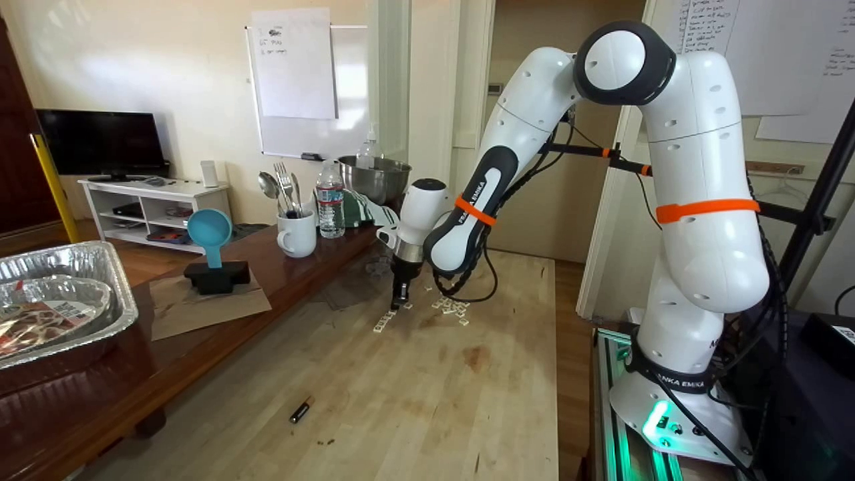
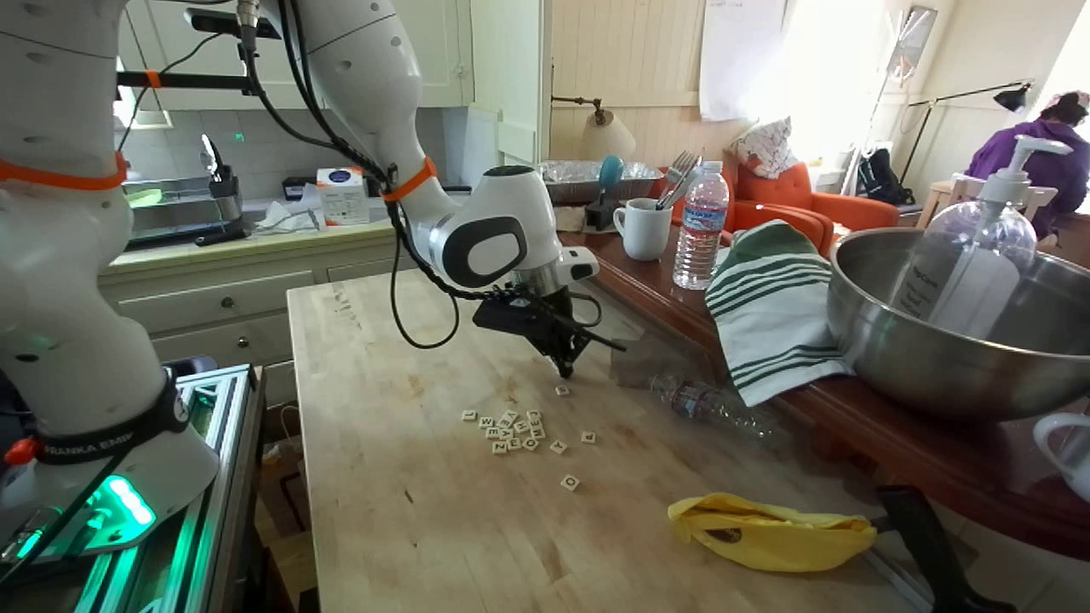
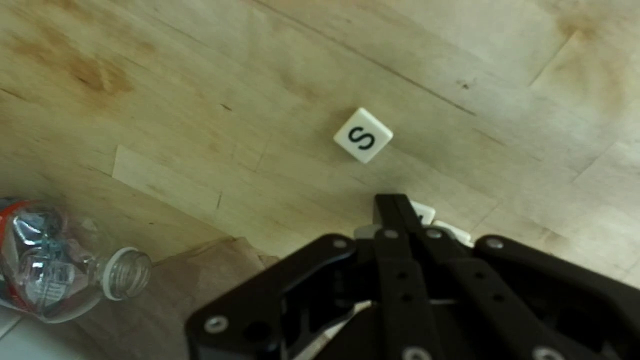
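Leaning over a pale wood table [image 1: 481, 407], a white robot arm [image 1: 698, 160] holds its black gripper [image 3: 392, 197] low among scattered letter tiles [image 2: 514, 443], its two fingers pressed together along their length. In the wrist view, two partly hidden tiles [image 3: 424, 212] lie just beside the fingertips; whether they touch cannot be told. A tile marked S [image 3: 363, 135] rests face up near them, clear of the gripper. In an exterior view, a short row of tiles [image 1: 384, 322] lies near the gripper, between the main cluster [image 1: 451, 306] and the table's edge along a dark wood counter [image 1: 147, 361]. The cluster sits toward the table's opposite edge, the one beside the robot's base [image 1: 688, 401], with a tile marked O [image 2: 570, 483] set a little apart from it. Closer to the counter, a clear plastic bottle [image 2: 711, 404] lies on its side near brown paper [image 3: 200, 295], and a yellow banana-shaped item [image 2: 775, 532] lies beside a black handle [image 2: 932, 545]. A battery [image 1: 301, 410] lies well apart on the table, nearer the counter-side edge than the opposite one. Up on the counter, a white mug [image 1: 297, 235] of cutlery [image 1: 287, 187] stands beside an upright water bottle [image 1: 330, 204]. A green-striped towel [image 2: 771, 311] drapes over the counter's edge, next to a steel bowl [image 2: 920, 370] holding a pump bottle [image 2: 966, 264]. Farther along sits a foil tray [image 1: 119, 287], near a blue scoop-shaped object [image 1: 209, 228] on a black base [image 1: 215, 276]. A person in purple [image 2: 1026, 162] and an orange armchair [image 2: 788, 204] appear in the background.
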`<state>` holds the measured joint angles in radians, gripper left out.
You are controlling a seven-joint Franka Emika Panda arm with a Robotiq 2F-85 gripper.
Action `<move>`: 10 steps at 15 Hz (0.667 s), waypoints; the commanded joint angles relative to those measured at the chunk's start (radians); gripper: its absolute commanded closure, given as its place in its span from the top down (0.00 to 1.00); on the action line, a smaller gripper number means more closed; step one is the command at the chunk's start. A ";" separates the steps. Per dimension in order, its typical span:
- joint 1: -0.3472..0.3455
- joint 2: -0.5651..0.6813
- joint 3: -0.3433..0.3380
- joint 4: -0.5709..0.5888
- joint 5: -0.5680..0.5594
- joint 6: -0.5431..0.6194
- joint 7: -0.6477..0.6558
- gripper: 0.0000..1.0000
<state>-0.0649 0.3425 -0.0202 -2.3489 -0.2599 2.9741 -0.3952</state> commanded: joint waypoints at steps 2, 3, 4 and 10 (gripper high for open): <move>0.013 -0.004 -0.007 -0.003 -0.012 -0.041 0.032 0.00; 0.010 -0.005 -0.004 -0.003 -0.007 -0.042 0.034 0.00; 0.005 -0.008 0.004 -0.006 -0.001 -0.040 0.032 0.00; 0.005 -0.013 0.011 -0.005 0.007 -0.043 0.046 0.00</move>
<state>-0.0649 0.3425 -0.0144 -2.3489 -0.2577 2.9741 -0.3713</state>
